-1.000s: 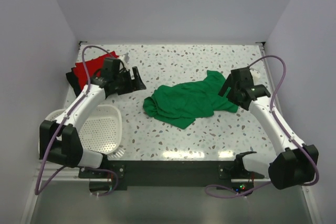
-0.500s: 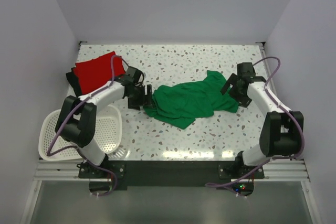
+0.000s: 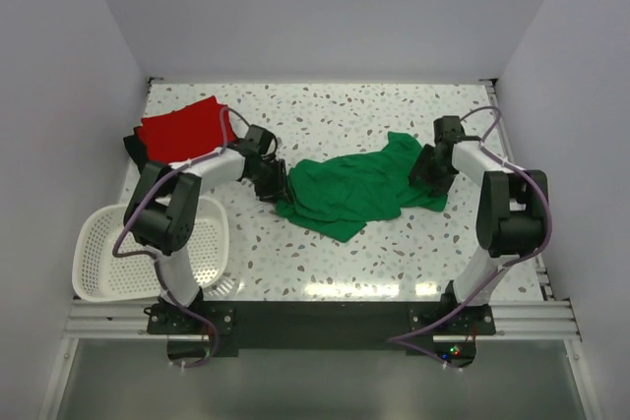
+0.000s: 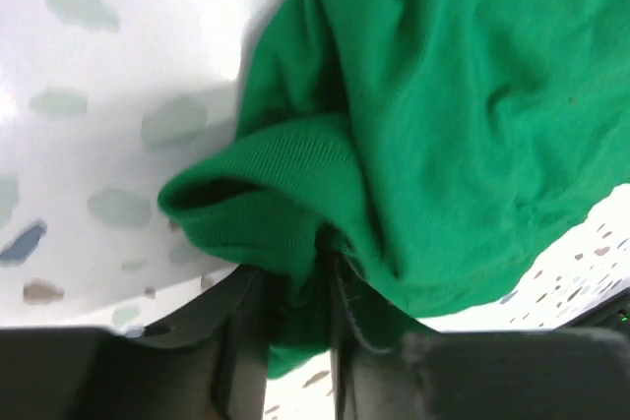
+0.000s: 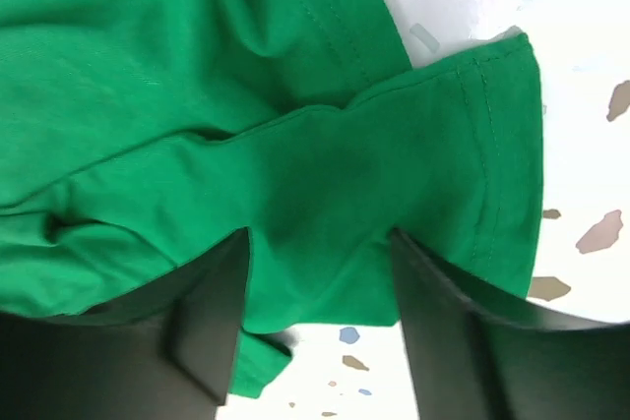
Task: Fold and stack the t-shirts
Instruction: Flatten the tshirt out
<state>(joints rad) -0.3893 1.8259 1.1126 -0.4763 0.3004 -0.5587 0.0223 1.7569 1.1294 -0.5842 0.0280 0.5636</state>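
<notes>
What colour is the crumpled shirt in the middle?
It's a bright green cloth t-shirt, best in the top external view.

The green t-shirt [image 4: 443, 125] is soft matt knit cloth, hem ribbed; the table [image 3: 325, 115] glossy, perhaps stone.

**Pale booth closes in a speckled surface**

The surface [image 3: 335, 110] is glossy white terrazzo, flecked with grey, brown and blue-green chips. Bright patches of light [image 3: 340, 289] reflect along its near side. Three bare, pale lilac-grey walls enclose it: a back wall [image 3: 315, 7], a left wall [image 3: 49, 95] and a right wall [image 3: 581, 56]. A black strip [image 3: 315, 327] on a metal rail [image 3: 98, 320] borders the near edge. Below lies a dull grey-green floor [image 3: 315, 386].
</notes>
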